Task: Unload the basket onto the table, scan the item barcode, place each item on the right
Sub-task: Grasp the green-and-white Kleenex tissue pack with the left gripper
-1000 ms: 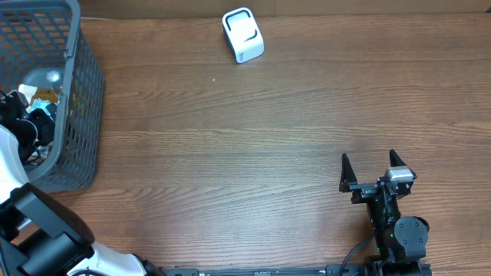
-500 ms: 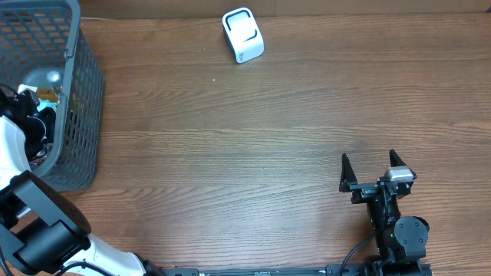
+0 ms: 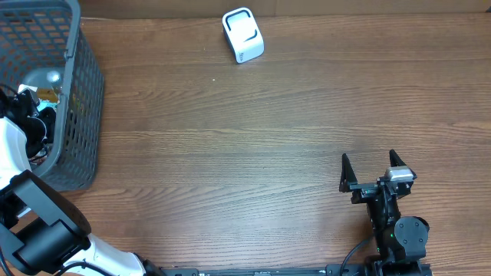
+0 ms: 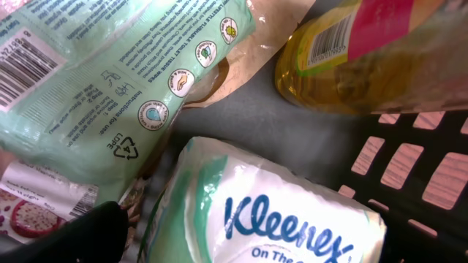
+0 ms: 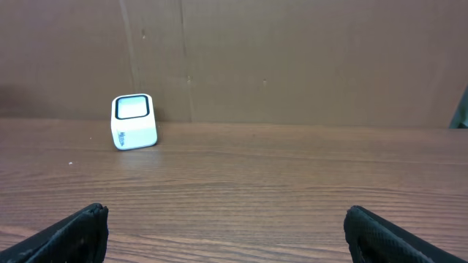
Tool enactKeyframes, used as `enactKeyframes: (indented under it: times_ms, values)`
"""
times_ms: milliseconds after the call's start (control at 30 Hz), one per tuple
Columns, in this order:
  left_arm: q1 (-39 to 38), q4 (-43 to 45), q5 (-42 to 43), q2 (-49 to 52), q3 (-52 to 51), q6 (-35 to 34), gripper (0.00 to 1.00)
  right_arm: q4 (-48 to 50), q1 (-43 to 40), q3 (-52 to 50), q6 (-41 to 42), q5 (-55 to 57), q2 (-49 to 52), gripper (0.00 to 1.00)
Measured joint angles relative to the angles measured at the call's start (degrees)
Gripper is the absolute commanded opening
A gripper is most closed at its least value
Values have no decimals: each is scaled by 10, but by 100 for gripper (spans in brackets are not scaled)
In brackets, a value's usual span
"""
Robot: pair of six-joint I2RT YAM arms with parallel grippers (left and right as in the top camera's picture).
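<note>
- Overhead, the grey mesh basket stands at the far left edge of the wooden table, with the left arm reaching down into it.
- Its left gripper is a dark shape low among the goods, and from above I cannot tell how the jaws stand.
- A white scanner box sits at the table's far edge, well apart from the basket.
- Near the front edge on the right, the right gripper has its jaws spread wide with nothing between them.
- From the left wrist, the camera sits close over the basket's contents.
- A Kleenex tissue pack lies lowest in the frame, just beside a pale green wipes packet that carries a barcode at its upper left corner.
- A yellow bottle with a pink label and a small barcode patch lies at the upper right, over the dark lattice of the basket.
- Both dark fingertips show, at the lower left and lower right, on either side of the tissue pack, possibly touching it; nothing is visibly gripped.
- From the right wrist, both fingertips stand at opposite edges of the frame above bare wood.
- The scanner stands upright at the back left, against a cardboard wall.
</note>
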Motion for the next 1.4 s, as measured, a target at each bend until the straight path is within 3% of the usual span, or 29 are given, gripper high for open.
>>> enactKeyframes:
  times_ms: [233,500,967,1133,1400]
  values:
    - [0,0,-2,0,0,4,75,0,0,0,0,0,0,100]
    - [0,0,-9,18,0,5,73,0,0,0,0,0,0,100]
    - [0,-24,-18,19,10,4,48,0,0,0,0,0,0,100]
    - [0,-115,-46,20,90,-11,40,0,0,0,0,0,0,100]
    - [0,-227,-67,16,275,-50,38,0,0,0,0,0,0,100]
